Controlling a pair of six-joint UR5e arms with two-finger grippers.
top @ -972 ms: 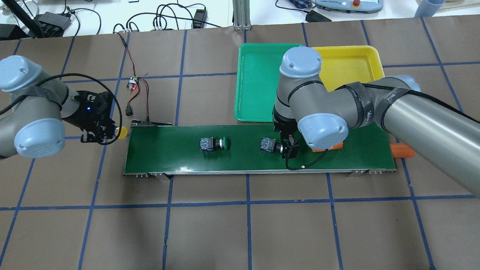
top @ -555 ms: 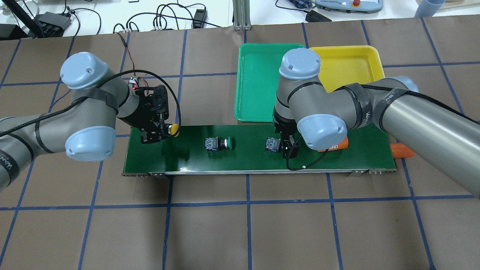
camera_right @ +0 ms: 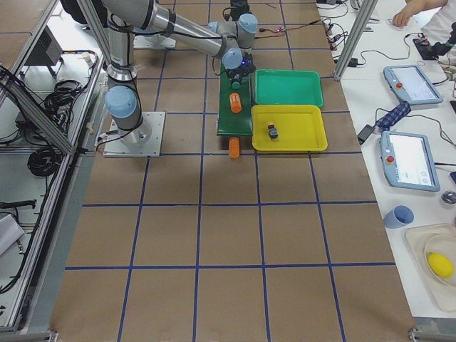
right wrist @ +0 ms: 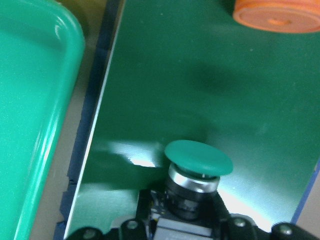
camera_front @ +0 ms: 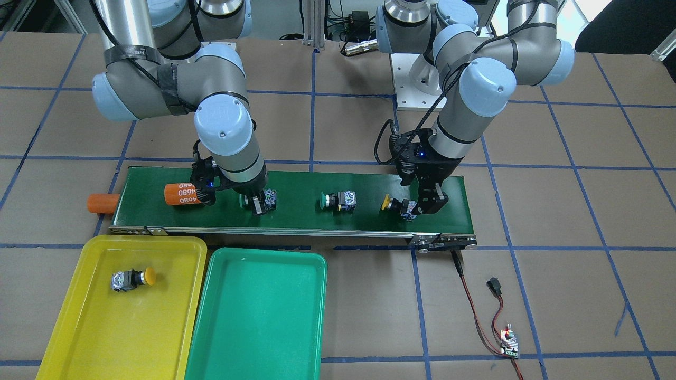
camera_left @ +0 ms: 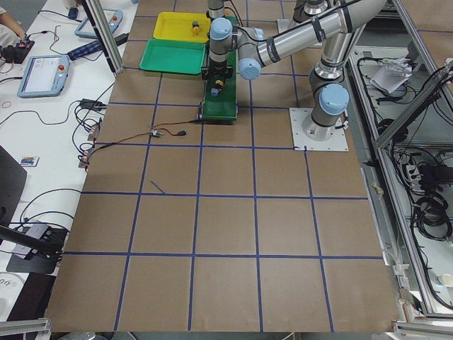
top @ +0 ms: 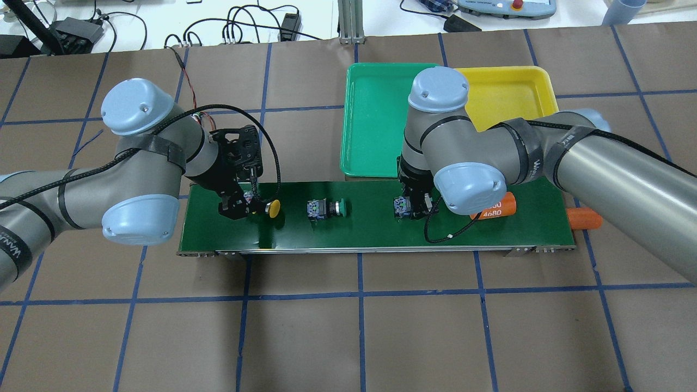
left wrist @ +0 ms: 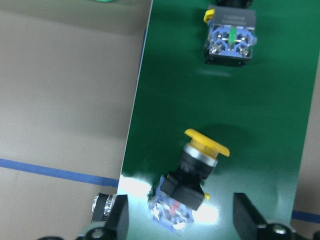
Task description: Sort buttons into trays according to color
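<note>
My left gripper (top: pixel 244 206) is open over the left end of the conveyor belt (top: pixel 370 231). In the left wrist view its fingers (left wrist: pixel 117 220) stand wide on either side of a yellow button (left wrist: pixel 192 175), which lies on the belt without touching them. My right gripper (top: pixel 412 209) is shut on a green button (right wrist: pixel 197 160) that rests on the belt. A second green button (top: pixel 325 208) lies on the belt between the two grippers. Another yellow button (camera_front: pixel 132 278) lies in the yellow tray (camera_front: pixel 95 332). The green tray (camera_front: pixel 259 322) beside it holds nothing.
An orange cylinder marked 4680 (top: pixel 500 207) lies on the belt just right of my right wrist. Another orange cylinder (top: pixel 584 218) lies off the belt's right end. A small circuit board with red and black wires (camera_front: pixel 508 343) lies beyond the belt's left end.
My left arm swung right from beyond the belt's left end with the yellow button, set it on the belt and opened. My right gripper closed on the green button. The belt's objects drifted right.
</note>
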